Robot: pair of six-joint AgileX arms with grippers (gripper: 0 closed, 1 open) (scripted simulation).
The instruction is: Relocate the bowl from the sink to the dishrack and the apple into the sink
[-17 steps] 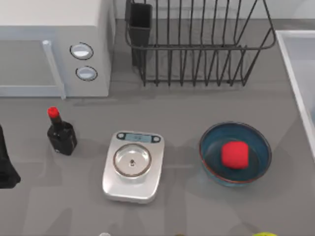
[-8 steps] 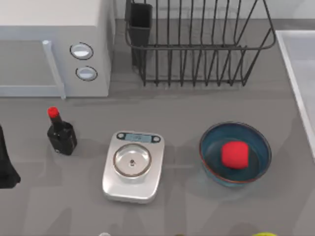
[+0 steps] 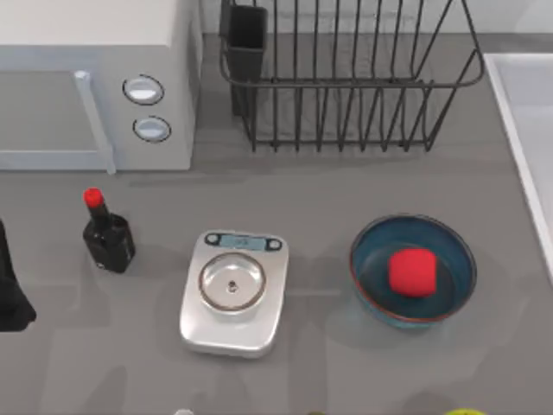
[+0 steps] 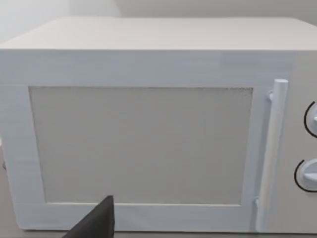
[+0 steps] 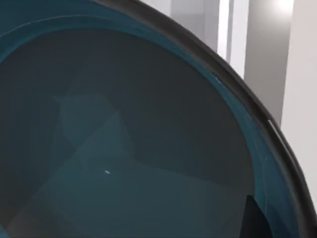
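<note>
A teal-blue bowl [image 3: 449, 251] with a red-brown rim stands on the grey table at the right, and the red apple [image 3: 411, 272] lies inside it. The black wire dishrack [image 3: 346, 82] stands at the back, its dark cutlery cup [image 3: 246, 39] at its left corner. The pale sink [image 3: 529, 95] runs along the right edge. In the right wrist view the inside of a second teal bowl [image 5: 124, 139] is very near, with pale sink walls [image 5: 302, 99] behind it. My left arm [image 3: 10, 294] is parked at the left edge, facing the microwave [image 4: 148, 144].
A white microwave [image 3: 95, 86] fills the back left. A red-capped black bottle [image 3: 105, 233] stands in front of it. A silver kitchen scale [image 3: 233, 290] sits mid-table. A yellow-green fruit [image 3: 467, 412] peeks in at the front edge.
</note>
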